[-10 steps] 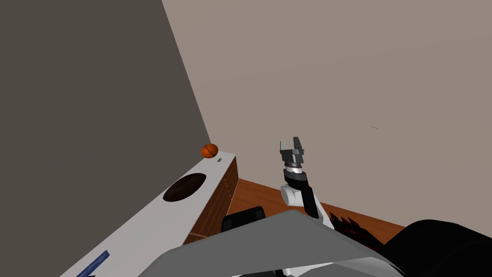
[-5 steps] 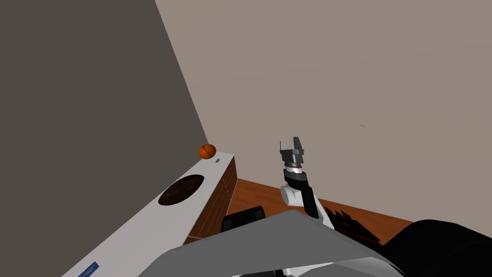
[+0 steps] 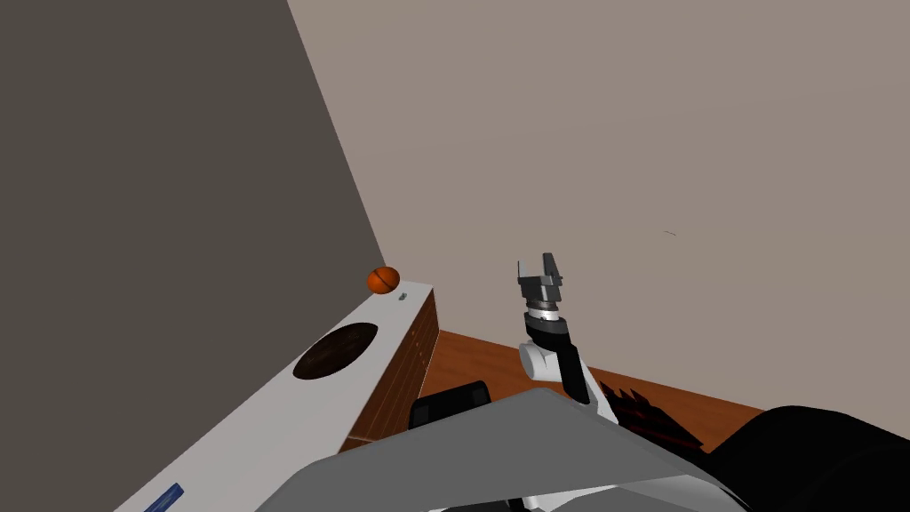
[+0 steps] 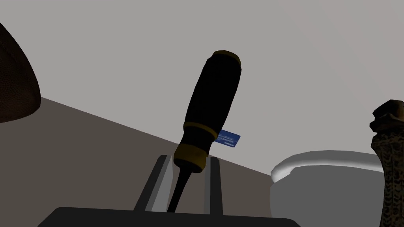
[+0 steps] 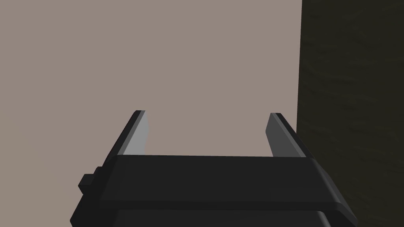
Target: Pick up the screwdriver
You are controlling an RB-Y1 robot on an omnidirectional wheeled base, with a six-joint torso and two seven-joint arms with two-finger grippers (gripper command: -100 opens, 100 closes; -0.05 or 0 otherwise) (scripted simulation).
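The screwdriver [image 4: 215, 98] has a black handle with yellow bands and a thin dark shaft. In the left wrist view it stands between my left gripper's [image 4: 189, 157] two fingers, handle pointing away from the hand. The fingers press the yellow collar at the handle's base, so the gripper is shut on it. Behind it lies a pale grey surface. My right gripper [image 3: 540, 267] is raised in front of the beige wall, and its fingers [image 5: 138, 132] stand wide open with nothing between them.
A white counter [image 3: 267, 418] with brown drawer fronts runs along my left, bearing an orange ball [image 3: 384, 280], a dark round dish [image 3: 336, 351] and a blue card [image 3: 167, 493]. Near the screwdriver are a blue card [image 4: 229, 138], a white bowl [image 4: 323, 185] and a rough brown object [image 4: 390, 157].
My head camera shifted a little one second ago, sliding the counter and blue card toward the lower left; it has held still since. The right arm has not moved.
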